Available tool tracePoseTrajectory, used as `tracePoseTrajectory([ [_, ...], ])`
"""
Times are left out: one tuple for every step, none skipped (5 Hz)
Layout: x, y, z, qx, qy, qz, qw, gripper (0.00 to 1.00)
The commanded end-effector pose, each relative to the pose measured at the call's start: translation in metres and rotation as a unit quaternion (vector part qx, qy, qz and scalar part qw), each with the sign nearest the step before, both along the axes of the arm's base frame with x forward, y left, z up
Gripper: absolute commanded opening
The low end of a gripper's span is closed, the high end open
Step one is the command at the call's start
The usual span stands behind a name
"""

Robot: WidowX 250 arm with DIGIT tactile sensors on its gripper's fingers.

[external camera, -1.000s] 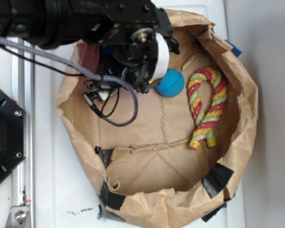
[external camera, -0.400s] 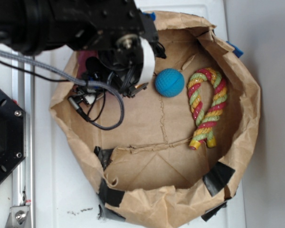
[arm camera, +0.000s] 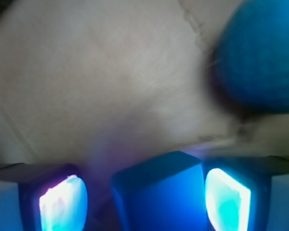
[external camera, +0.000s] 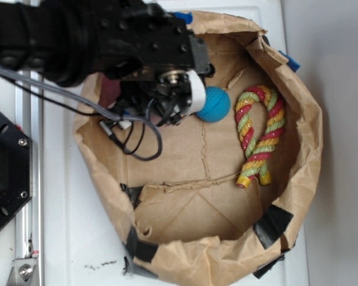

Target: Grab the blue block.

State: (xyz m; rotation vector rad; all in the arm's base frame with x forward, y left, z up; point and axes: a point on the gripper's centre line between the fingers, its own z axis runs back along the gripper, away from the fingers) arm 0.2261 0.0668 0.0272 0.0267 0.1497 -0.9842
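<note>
Since 0.4 s ago, the black robot arm has shifted right, its white-collared wrist now overlapping the round teal-blue textured ball.

Exterior view: crumpled brown paper bag patched with black tape; red-yellow-green twisted rope toy lies right of the ball. Arm hides the gripper.

Wrist view: gripper with fingers apart, glowing pads either side of the flat mid-blue rectangular block, nearer the right pad; contact cannot be told. Ball blurred, upper right.
</note>
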Motion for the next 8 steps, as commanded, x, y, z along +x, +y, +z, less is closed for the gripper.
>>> tracePoseTrajectory([
  [0.007,-0.001,-0.001,0.013,-0.016,-0.001,1.0,1.0],
  [0.005,-0.004,0.005,0.008,-0.022,-0.008,1.0,1.0],
  [0.002,-0.008,0.015,-0.003,-0.03,-0.016,0.999,1.0],
  [-0.001,-0.008,0.016,-0.012,-0.018,-0.018,1.0,1.0],
  [0.002,0.003,-0.001,0.008,0.013,0.001,1.0,1.0],
  [0.003,0.007,-0.013,0.034,0.042,0.007,0.999,1.0],
  [0.0,0.005,-0.021,0.054,0.049,0.009,0.997,1.0],
  [-0.003,0.002,-0.018,0.038,0.039,0.018,0.998,0.0],
])
